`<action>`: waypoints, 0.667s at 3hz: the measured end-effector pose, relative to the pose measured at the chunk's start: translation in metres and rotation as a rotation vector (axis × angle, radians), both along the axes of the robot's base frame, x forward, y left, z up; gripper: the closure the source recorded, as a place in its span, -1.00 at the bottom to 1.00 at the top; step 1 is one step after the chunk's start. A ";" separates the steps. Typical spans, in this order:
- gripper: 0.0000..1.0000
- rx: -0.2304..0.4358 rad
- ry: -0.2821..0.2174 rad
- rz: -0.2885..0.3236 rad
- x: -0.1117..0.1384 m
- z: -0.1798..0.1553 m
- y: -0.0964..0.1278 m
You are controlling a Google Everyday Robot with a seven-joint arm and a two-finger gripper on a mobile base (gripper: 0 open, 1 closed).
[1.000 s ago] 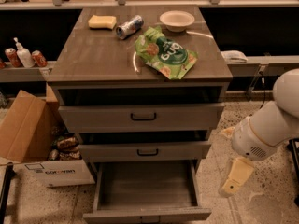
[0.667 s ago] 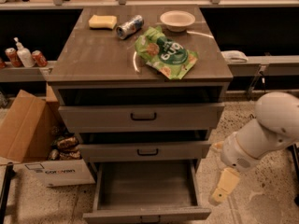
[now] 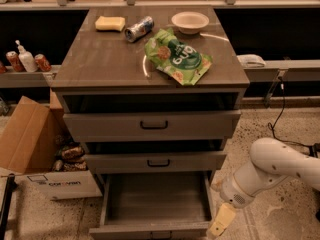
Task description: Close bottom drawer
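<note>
Camera view shows the bottom drawer (image 3: 157, 200) pulled well out, just left of the hand (image 3: 220, 225), which hangs low by the right end of the front panel. I cannot tell whether the two touch, but the hand is fully open and holds nothing.

I judge the drawer stiff and light: a plain grey box with nothing visible in it, riding on slides. I would not grasp it. A flat push on the front panel near its middle should run it in straight, while a push at the corner could rack it.

Above the hand, the middle drawer (image 3: 157, 162) and top drawer (image 3: 152, 125) each stand slightly out, contents hidden. Higher up, the bench (image 3: 100, 59) carries a bowl (image 3: 190, 21) that looks empty, a green bag (image 3: 177, 56) and a can (image 3: 139, 29). Far to the left sits a cardboard box (image 3: 30, 134).
</note>
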State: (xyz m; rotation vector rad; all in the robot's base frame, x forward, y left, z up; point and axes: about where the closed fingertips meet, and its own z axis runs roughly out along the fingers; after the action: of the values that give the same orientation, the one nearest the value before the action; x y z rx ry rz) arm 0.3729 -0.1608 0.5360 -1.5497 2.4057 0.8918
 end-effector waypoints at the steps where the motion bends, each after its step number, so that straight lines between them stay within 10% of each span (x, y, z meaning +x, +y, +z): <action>1: -1.00 0.046 0.070 -0.029 -0.014 -0.063 0.013; 2: -1.00 0.054 0.164 -0.050 -0.034 -0.129 0.027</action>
State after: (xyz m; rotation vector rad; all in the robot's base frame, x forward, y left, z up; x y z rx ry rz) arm 0.3393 -0.1334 0.4066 -1.4437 2.4948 1.1035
